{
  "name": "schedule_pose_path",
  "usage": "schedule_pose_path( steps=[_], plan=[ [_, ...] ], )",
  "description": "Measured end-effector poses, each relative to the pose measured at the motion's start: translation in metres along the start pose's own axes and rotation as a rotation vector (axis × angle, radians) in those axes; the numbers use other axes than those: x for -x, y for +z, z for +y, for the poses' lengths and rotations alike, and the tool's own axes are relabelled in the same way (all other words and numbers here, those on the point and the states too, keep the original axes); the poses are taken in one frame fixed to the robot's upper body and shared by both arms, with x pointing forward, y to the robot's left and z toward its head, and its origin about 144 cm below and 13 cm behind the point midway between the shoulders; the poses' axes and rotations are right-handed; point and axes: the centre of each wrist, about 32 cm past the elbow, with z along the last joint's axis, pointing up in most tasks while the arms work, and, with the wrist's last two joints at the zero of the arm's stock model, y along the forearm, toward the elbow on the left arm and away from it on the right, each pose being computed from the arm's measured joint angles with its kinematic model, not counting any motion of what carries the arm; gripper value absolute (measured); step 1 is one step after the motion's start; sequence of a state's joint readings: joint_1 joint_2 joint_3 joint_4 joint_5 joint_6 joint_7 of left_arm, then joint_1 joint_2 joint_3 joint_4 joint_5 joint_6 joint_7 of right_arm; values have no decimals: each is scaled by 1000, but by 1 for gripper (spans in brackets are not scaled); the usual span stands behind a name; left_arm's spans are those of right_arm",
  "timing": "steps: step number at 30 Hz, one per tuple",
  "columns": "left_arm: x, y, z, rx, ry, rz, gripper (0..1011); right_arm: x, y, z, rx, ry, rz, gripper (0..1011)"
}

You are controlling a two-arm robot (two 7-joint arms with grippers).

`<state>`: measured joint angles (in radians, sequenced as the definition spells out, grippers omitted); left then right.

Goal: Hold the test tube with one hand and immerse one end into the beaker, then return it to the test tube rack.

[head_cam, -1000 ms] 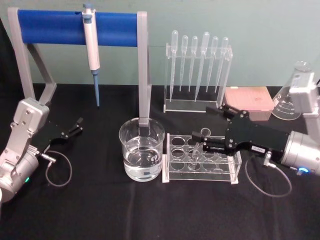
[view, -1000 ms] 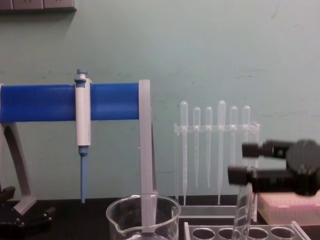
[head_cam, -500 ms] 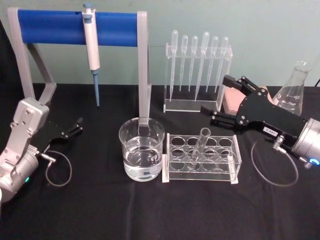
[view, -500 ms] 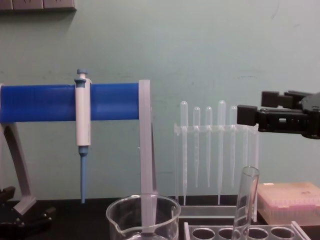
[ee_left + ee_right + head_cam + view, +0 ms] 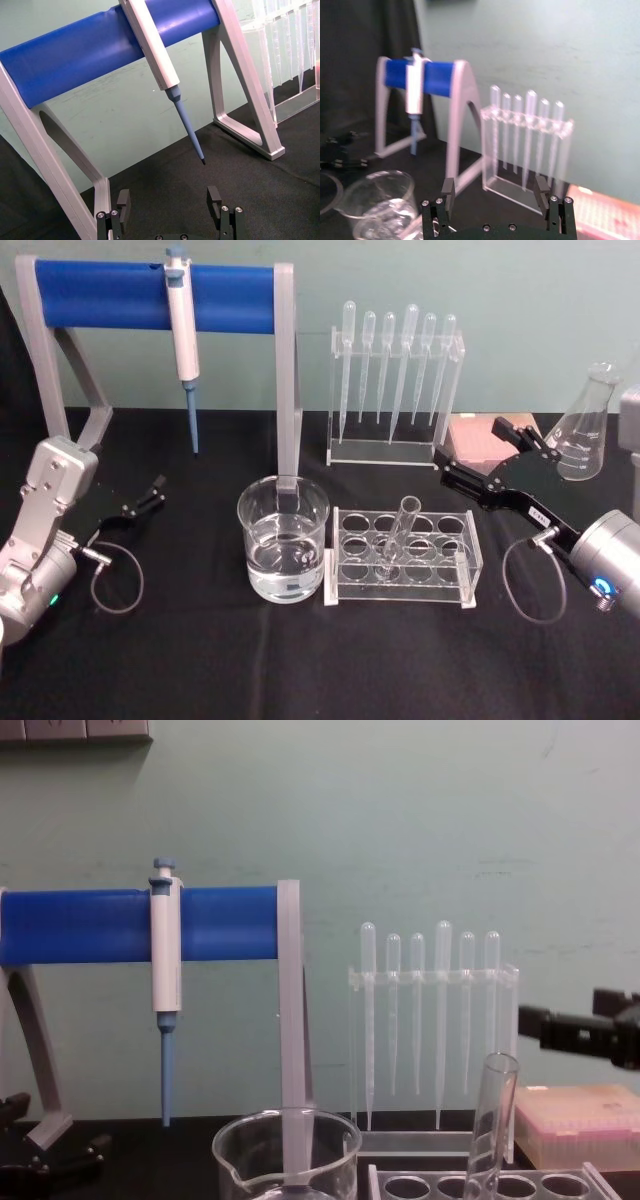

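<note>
The test tube (image 5: 398, 532) stands tilted in a clear rack (image 5: 462, 570) at the centre of the head view, just right of the water-filled beaker (image 5: 283, 550). The right gripper (image 5: 478, 458) hovers at the right, apart from the tube, fingers spread and holding nothing. The left gripper (image 5: 152, 491) rests at the left edge, fingers apart, beneath the blue-and-white pipette (image 5: 183, 335).

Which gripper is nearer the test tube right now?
Right. The right gripper, open and empty, sits just off the rack's far right corner, near the test tube. The left gripper, open, rests far off past the beaker.
</note>
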<state>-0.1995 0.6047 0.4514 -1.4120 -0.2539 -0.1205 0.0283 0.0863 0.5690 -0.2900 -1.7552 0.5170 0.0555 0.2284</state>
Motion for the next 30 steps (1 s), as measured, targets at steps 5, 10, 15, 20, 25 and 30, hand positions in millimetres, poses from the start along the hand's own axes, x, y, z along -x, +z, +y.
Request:
schedule_pose_path(
  steps=[5, 10, 15, 20, 25, 30],
  plan=[
    [0, 0, 0, 0, 0, 0, 1000, 4, -13, 3, 36, -53, -6, 1002],
    [0, 0, 0, 0, 0, 0, 1000, 8, -24, 7, 73, -74, -22, 1002],
    [0, 0, 0, 0, 0, 0, 1000, 9, -29, 9, 88, -80, -30, 1002],
    [0, 0, 0, 0, 0, 0, 1000, 8, -31, 9, 87, -70, -22, 1002],
    [0, 0, 0, 0, 0, 0, 1000, 8, -31, 9, 86, -70, -24, 1002],
    [0, 0, 0, 0, 0, 0, 1000, 8, -30, 9, 86, -71, -25, 1002]
  ],
)
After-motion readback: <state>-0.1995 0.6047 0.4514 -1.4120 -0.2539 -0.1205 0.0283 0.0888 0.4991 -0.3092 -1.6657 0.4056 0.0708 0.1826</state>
